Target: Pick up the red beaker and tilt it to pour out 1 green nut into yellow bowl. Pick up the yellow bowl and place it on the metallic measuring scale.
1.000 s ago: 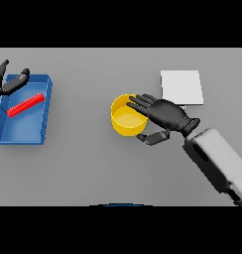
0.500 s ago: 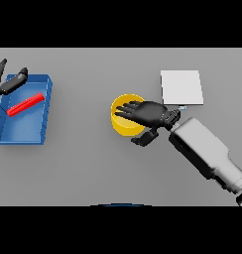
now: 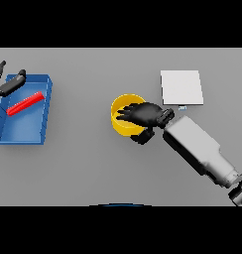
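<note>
Partly hiding the yellow bowl [image 3: 122,118], the right hand [image 3: 145,115] curls its fingers over the rim.

- The grey table [image 3: 83,173] lies bare across the left and middle of its near half, giving open passage there.
- A wide bare strip of table separates the blue tray [image 3: 41,135] at the far left from the yellow bowl [image 3: 121,125] near the middle.
- The right hand [image 3: 145,115] lies over the bowl's right side and its forearm stretches diagonally toward the lower right, blocking that approach.
- The metallic measuring scale [image 3: 181,87] sits flat, up and right of the bowl, near it but apart; only the hand and wrist occupy the space between them.
- The left hand [image 3: 5,84] sits at the tray's far left corner; a red beaker [image 3: 26,103] lies inside.
</note>
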{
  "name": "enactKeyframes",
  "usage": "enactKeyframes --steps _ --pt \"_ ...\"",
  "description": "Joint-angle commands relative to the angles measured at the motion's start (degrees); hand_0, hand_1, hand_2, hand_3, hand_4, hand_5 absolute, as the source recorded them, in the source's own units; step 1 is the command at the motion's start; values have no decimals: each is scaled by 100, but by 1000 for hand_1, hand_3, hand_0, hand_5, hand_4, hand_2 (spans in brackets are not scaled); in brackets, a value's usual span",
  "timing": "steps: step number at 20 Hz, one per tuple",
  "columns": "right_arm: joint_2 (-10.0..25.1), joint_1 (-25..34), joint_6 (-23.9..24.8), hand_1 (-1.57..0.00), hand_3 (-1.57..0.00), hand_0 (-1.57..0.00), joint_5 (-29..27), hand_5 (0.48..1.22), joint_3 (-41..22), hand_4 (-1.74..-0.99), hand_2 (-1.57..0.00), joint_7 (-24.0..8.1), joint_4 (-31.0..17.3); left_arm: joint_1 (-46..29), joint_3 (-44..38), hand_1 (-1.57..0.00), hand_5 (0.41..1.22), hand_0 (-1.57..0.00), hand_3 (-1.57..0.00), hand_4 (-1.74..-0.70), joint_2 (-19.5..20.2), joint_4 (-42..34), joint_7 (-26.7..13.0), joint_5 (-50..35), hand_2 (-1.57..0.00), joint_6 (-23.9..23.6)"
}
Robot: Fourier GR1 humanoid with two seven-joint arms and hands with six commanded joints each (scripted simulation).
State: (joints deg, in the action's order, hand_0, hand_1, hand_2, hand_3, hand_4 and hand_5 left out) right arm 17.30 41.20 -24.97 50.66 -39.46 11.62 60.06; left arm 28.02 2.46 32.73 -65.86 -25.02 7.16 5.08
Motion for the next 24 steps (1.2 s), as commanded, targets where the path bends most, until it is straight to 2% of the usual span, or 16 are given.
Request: enactKeyframes --steps 1,2,3,4,5,7,9,13,18,22,24 --pt "57 15 38 -60 -130 -48 25 809 -11 -1261 -88 82 -2 18 -8 1 712 1 1 -791 2 22 28 5 1 -9" --pt "31 19 71 -183 -215 -193 30 891 -26 -1309 -189 166 -25 41 -25 1 711 1 1 -791 24 51 84 -24 1 42" --pt "17 31 112 -407 -322 -455 35 957 -44 -1363 -349 276 -73 48 3 1 710 1 1 -789 2 4 39 -9 1 27" --pt "28 16 100 -640 -572 -678 -6 1010 -16 -1435 -594 263 8 44 -7 1 710 1 1 -788 9 46 111 -21 1 51" --pt "37 30 112 -826 -679 -857 -24 1052 -10 -1492 -789 338 -15 61 -18 1 710 1 1 -788 11 75 81 -8 1 26" --pt "58 78 -29 -1094 -882 -1114 -40 1113 -46 -1578 -1071 421 -1 53 10 1 707 1 1 -787 -37 22 68 -19 1 20" --pt "84 54 -88 -1266 -1027 -1278 -114 1152 -8 -1637 -1187 373 53 47 4 1 712 1 1 -784 24 45 89 6 1 44" --pt "150 84 -245 -1446 -1171 -1451 -170 1193 6 -1698 -1330 274 155 76 -17 1 712 1 1 -785 33 88 153 -7 1 56" --pt "334 135 -418 -1530 -1173 -1532 -312 1212 113 -1727 -1440 202 474 57 -32 1 706 1 1 -775 87 -8 36 -23 1 72" --pt "609 136 -746 -1554 -1153 -1555 -485 1217 303 -1735 -1491 -104 968 43 -1 1 702 1 1 -776 6 58 131 -20 1 55" --pt "698 110 -848 -1560 -1215 -1561 -518 1219 391 -1737 -1433 -350 1229 91 -11 1 702 1 1 -782 8 31 127 -57 1 87"
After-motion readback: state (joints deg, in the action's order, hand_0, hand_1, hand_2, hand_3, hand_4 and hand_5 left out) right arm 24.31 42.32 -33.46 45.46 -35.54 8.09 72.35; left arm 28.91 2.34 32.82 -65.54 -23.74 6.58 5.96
